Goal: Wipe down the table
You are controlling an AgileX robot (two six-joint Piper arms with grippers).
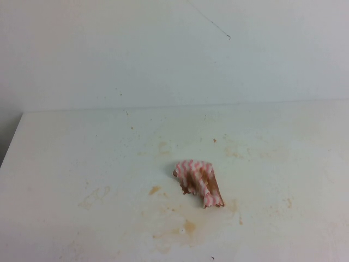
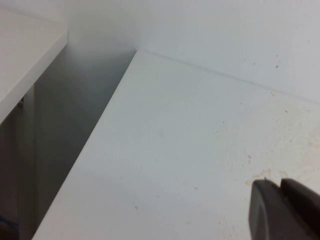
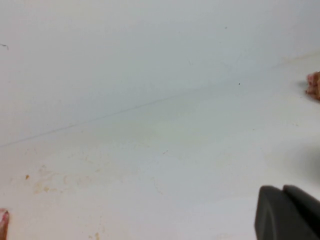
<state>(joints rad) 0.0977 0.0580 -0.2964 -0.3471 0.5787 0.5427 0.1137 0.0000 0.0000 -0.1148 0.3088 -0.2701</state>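
Observation:
A crumpled pink-and-white striped cloth [image 1: 199,183] with brown soiling lies on the white table [image 1: 71,158], a little right of centre. Brown stains mark the tabletop: a spot [image 1: 155,190] left of the cloth and a wider smear [image 1: 188,226] in front of it. Neither arm appears in the high view. My left gripper [image 2: 280,182] hangs shut and empty over the table's left part, near a faint stain [image 2: 260,176]. My right gripper [image 3: 282,189] is shut and empty over stained table; a pink edge of cloth [image 3: 314,85] shows at that view's border.
A white wall [image 1: 174,49] rises behind the table. The table's left edge [image 2: 100,130] drops into a dark gap, with another white surface [image 2: 25,50] beyond it. Faint smears [image 1: 95,196] spread over the front left of the tabletop.

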